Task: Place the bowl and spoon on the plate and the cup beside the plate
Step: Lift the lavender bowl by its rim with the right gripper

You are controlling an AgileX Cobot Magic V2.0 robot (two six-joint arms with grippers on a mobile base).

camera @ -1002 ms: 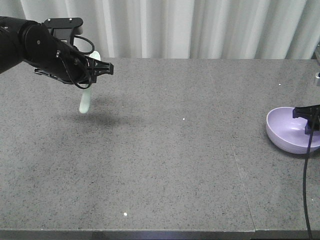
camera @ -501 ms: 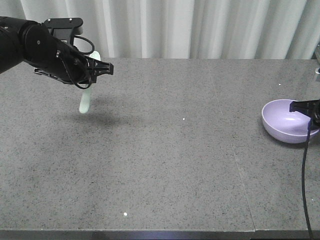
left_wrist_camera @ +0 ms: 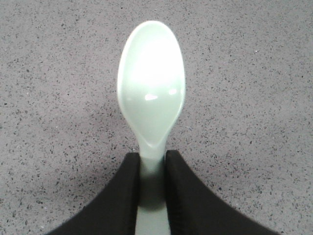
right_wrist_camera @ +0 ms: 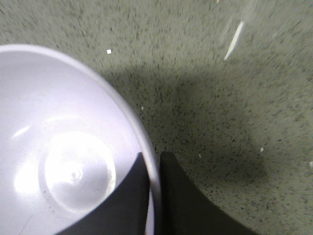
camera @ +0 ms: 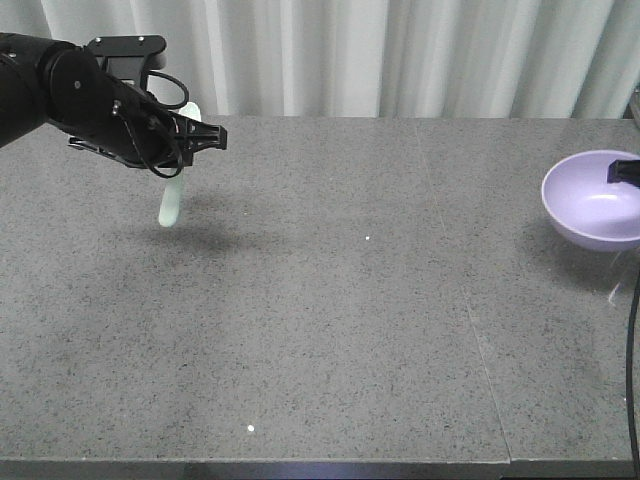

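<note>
My left gripper (camera: 205,137) is shut on the handle of the pale mint-green spoon (camera: 172,203), which hangs above the table at the far left. In the left wrist view the spoon (left_wrist_camera: 151,98) points away with its scoop up, and the gripper (left_wrist_camera: 152,169) pinches its neck. At the right edge the lavender bowl (camera: 592,200) is held off the table. My right gripper (right_wrist_camera: 154,169) is shut on the rim of the bowl (right_wrist_camera: 63,147), one finger inside, one outside. Plate and cup are out of view.
The grey speckled stone table (camera: 340,300) has a seam running from the back to the front right of centre. White curtains (camera: 400,55) hang behind it. A black cable (camera: 630,380) dangles at the right edge.
The right gripper has lifted the bowl off the table, up and to the right, and it now tilts. The left arm and spoon have not moved.
</note>
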